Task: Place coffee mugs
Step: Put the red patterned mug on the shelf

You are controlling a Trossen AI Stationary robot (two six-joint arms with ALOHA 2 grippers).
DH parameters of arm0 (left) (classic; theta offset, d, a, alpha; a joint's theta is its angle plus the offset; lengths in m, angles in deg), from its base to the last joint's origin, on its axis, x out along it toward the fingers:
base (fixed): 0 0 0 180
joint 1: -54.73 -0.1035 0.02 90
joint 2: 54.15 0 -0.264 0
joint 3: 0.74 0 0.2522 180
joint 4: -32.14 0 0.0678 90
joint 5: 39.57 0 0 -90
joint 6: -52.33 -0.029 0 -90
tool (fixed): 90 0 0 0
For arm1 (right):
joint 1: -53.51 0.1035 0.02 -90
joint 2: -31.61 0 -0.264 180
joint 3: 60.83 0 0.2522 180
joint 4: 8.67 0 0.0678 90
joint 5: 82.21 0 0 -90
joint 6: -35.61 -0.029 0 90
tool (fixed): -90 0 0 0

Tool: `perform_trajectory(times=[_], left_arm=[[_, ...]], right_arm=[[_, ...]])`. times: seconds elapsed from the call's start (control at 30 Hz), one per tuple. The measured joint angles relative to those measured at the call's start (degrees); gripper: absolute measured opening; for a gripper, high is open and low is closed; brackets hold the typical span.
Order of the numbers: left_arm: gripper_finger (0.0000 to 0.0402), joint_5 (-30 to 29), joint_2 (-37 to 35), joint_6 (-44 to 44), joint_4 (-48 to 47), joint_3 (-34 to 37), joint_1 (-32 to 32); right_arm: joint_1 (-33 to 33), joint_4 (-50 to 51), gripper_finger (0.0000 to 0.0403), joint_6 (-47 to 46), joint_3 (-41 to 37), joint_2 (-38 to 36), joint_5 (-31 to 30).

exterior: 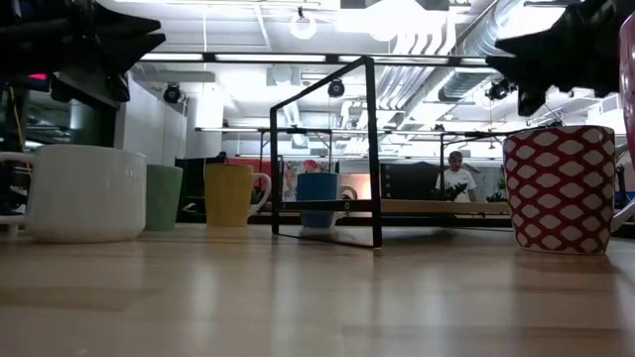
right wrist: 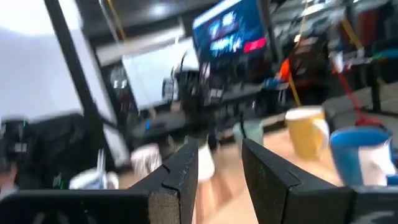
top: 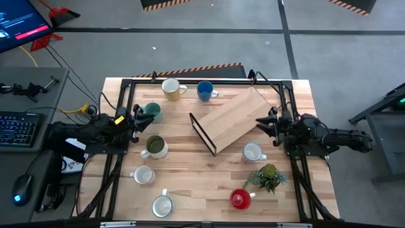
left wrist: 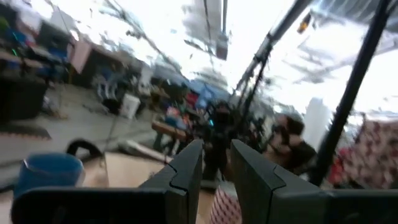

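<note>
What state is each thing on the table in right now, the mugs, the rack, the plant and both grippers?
Yellow mug: upright, empty.
Blue mug: upright.
Teal mug: upright, by the left gripper.
Olive mug: upright.
Two white mugs near the front left: upright.
White mug: upright.
Red mug: upright.
Wooden rack: standing, nothing on it.
Plant: upright.
Left gripper: slightly open, empty.
Right gripper: slightly open, empty.
</note>
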Motion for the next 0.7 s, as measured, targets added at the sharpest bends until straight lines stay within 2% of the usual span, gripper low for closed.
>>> perform_trajectory(times=[0.17,0.3,0.4,0.53,0.7], left_arm=[[0.0076,-2.48,-0.02,-4.42,2.66,-2.43,0.0],[0.0076,-1.46,0.69,-5.04,0.58,-6.33,-0.01],[0.0076,-0.6,2.09,-6.65,-6.91,-10.65,0.0],[0.0076,-0.6,5.04,-7.28,-19.12,-15.6,0.0],[0.0076,-0.6,6.96,-7.28,-20.15,-17.73,0.0]], right_arm=[[0.0,-0.13,0.0113,1.24,3.47,0.01,-6.11],[0.0,6.21,0.0113,2.57,8.97,0.23,-8.96],[0.0,15.64,0.0113,3.48,15.61,1.79,-9.62],[0.0,33.63,0.0113,0.46,26.64,7.28,-11.03],[0.0,49.72,0.0113,-2.62,39.92,16.92,-9.89]])
